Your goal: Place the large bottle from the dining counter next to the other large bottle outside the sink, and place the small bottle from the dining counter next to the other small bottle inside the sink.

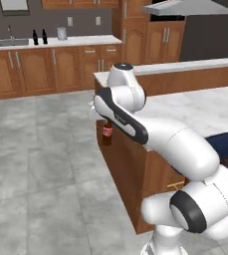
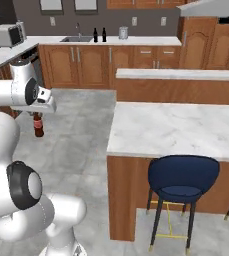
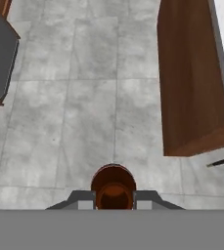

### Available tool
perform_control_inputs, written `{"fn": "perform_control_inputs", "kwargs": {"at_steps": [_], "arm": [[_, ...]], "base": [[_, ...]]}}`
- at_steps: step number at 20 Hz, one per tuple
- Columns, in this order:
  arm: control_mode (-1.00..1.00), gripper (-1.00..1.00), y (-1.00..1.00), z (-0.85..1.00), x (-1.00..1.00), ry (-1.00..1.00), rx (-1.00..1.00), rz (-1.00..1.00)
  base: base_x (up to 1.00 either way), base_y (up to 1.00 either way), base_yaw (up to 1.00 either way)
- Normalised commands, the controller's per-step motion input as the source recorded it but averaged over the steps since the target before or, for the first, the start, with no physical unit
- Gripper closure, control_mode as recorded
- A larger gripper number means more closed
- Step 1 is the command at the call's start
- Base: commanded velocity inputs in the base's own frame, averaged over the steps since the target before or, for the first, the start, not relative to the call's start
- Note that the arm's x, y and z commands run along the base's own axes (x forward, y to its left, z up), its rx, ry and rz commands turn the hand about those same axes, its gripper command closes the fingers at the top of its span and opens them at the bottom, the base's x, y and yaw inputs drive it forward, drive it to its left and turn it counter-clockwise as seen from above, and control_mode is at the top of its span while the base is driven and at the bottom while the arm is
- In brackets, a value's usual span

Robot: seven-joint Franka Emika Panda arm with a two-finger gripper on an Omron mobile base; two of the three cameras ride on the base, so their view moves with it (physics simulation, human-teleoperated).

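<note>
Kitchen scene, read from left to right. Far left on the back worktop sits the sink [image 2: 76,39], with two dark bottles [image 2: 99,35] standing just beside it on the marble. Nearer, the white arm hangs over open floor, and its gripper [image 3: 113,197] is clamped on the neck of a brown bottle with a red label [image 2: 38,124] (it hangs upright below the hand, clear of the grey tiles). To the right stands the dining counter [image 2: 181,131], its marble top bare, with a blue stool [image 2: 182,181] drawn up at its near side.
</note>
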Motion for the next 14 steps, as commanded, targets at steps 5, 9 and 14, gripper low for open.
{"fn": "perform_control_inputs", "kwargs": {"at_steps": [5, 9, 14], "arm": [[1.0, 1.0, 0.0, 0.0, 0.0, 0.0, 0.0, 0.0], [1.0, 1.0, 0.0, 0.0, 0.0, 0.0, 0.0, 0.0], [1.0, 1.0, 0.0, 0.0, 0.0, 0.0, 0.0, 0.0]], "base": [[1.0, 1.0, -0.03], [1.0, 0.92, -0.04], [1.0, 0.82, -0.04]]}}
